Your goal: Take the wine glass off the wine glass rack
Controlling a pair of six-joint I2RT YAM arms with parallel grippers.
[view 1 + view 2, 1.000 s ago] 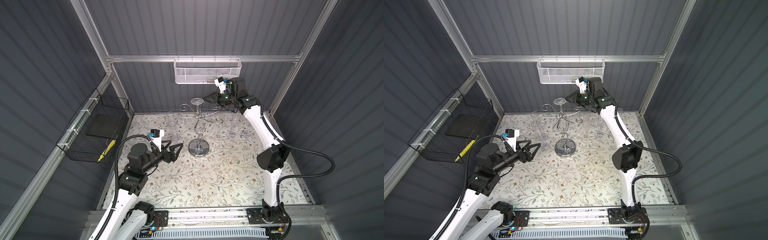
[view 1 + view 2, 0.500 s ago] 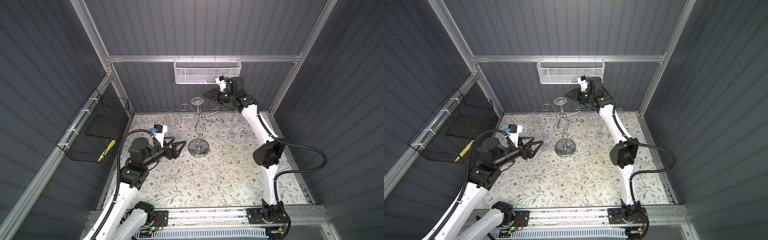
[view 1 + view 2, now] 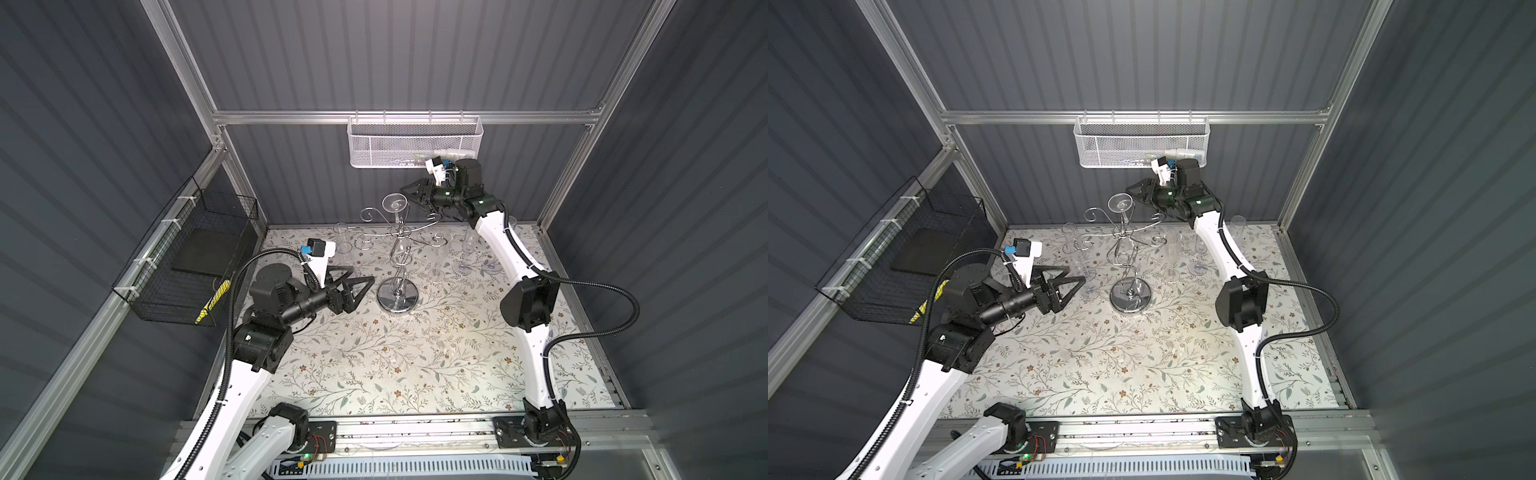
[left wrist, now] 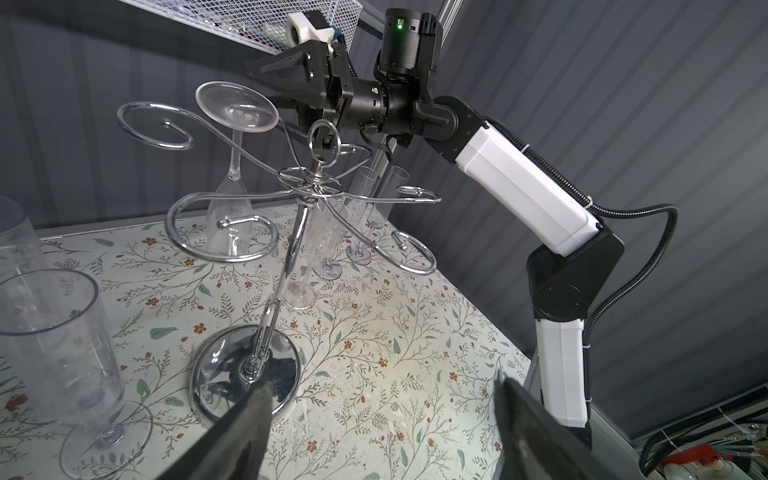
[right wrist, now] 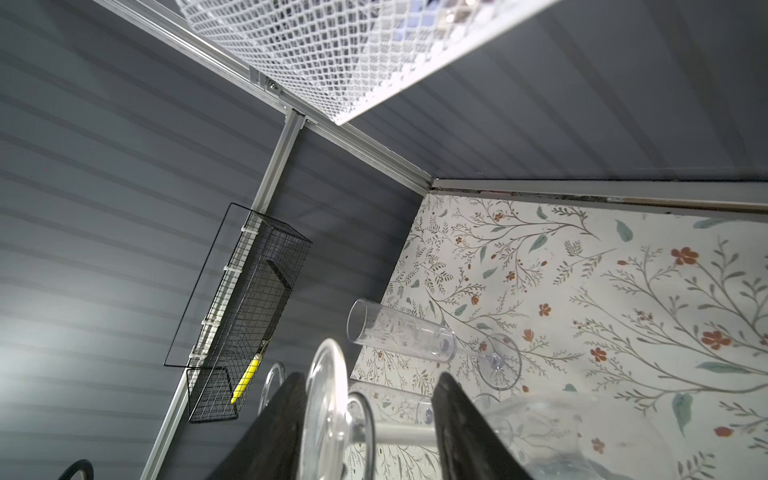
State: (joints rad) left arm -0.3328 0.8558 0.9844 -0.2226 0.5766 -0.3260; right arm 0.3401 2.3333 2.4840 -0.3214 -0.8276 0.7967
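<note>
- Nearby, your left gripper (image 3: pixel 363 273) is hovering with jaws spread wide, just beside the mirrored disc base of the shiny chrome wire rack (image 3: pixel 397 299).
- Beyond, the clear wine glass (image 3: pixel 395 204) is hanging upside down on a rear arm.
- Your right gripper (image 3: pixel 405 193) is beside its foot, jaws parted.

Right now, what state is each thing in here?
wine glass rack: upright.
wine glass: upside down on the rack, ungripped.
right gripper: open, jaws beside the glass's foot.
left gripper: open, empty.
other glasses: standing upright.
white mesh basket: hanging at the back.
black wire basket: hanging at the side.
</note>
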